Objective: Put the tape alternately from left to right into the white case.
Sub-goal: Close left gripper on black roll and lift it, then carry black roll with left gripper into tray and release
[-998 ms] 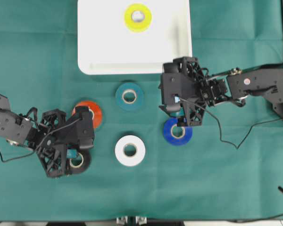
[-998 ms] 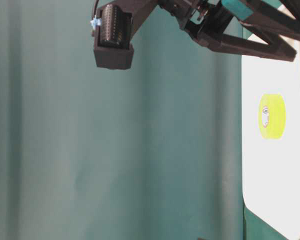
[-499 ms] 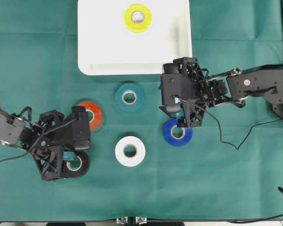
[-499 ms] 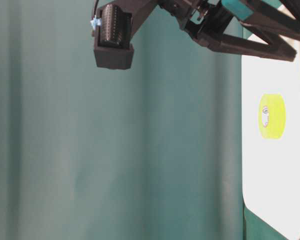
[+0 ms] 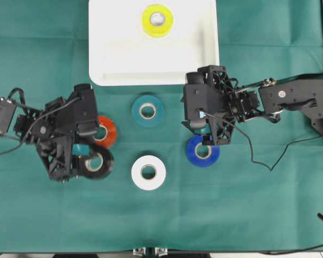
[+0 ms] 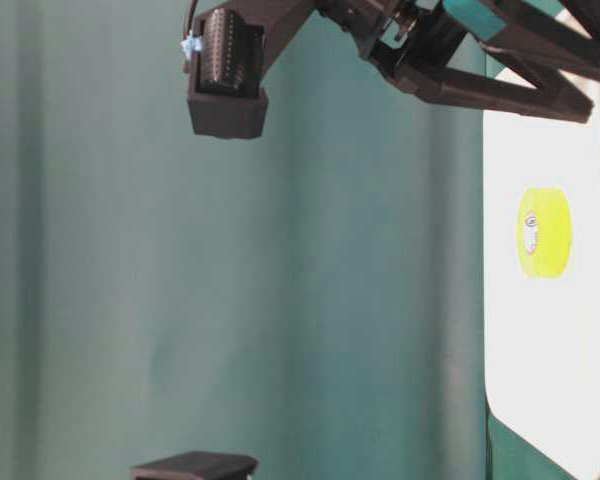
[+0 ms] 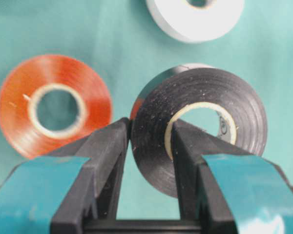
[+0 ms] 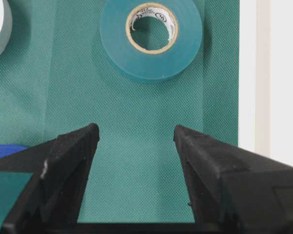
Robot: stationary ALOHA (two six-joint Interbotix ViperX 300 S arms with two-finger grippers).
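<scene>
The white case (image 5: 151,64) lies at the far middle with the yellow tape (image 5: 157,20) inside it. My left gripper (image 5: 89,159) is shut on the black tape (image 5: 101,161), one finger through its pale core and the other on its outer wall (image 7: 205,122). The roll hangs above the cloth beside the red tape (image 5: 106,133). Teal tape (image 5: 147,110), white tape (image 5: 148,172) and blue tape (image 5: 203,151) lie flat on the cloth. My right gripper (image 5: 191,115) is open and holds nothing. It sits above the blue roll and faces the teal roll (image 8: 151,39).
A green cloth (image 5: 258,204) covers the table. The case's rim (image 8: 278,73) runs along the right of the right wrist view. A black part of the left arm (image 6: 193,465) shows at the bottom of the table-level view. A cable (image 5: 269,161) trails from the right arm.
My left arm has swung toward the case with the black tape in its grip, and the roll now hangs beside the red one. The right arm has stayed still.
</scene>
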